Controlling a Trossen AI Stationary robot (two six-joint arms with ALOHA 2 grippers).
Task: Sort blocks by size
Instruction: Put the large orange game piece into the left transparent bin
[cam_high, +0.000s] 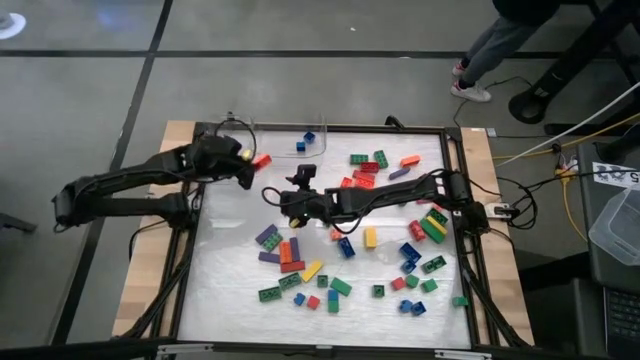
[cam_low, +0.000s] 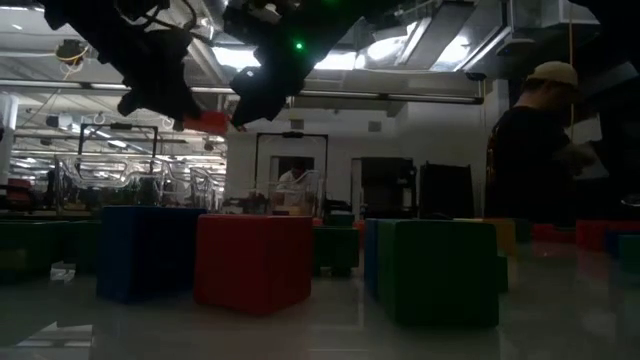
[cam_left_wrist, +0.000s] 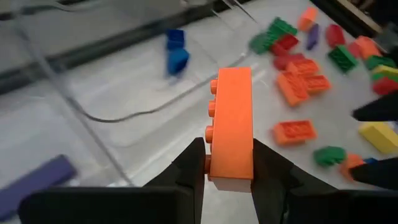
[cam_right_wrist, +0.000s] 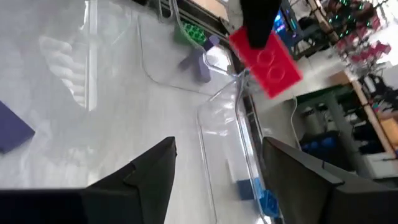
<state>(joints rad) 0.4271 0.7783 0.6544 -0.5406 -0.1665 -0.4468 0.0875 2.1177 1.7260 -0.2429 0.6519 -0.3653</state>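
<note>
Left gripper (cam_left_wrist: 229, 163) clamps long orange block (cam_left_wrist: 231, 121), pointing lengthwise straight ahead.

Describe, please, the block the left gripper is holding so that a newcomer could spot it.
Look at the table's far left corner, where the left gripper hangs. Between its fingers is a long orange block, the only one lifted off the table.

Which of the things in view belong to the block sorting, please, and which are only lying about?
Job:
- loose blocks spread on the table
- orange block in the left gripper
- right gripper, open and empty
- clear bin holding blue blocks

Lying about:
- cables beside the table
- person in the room
</note>
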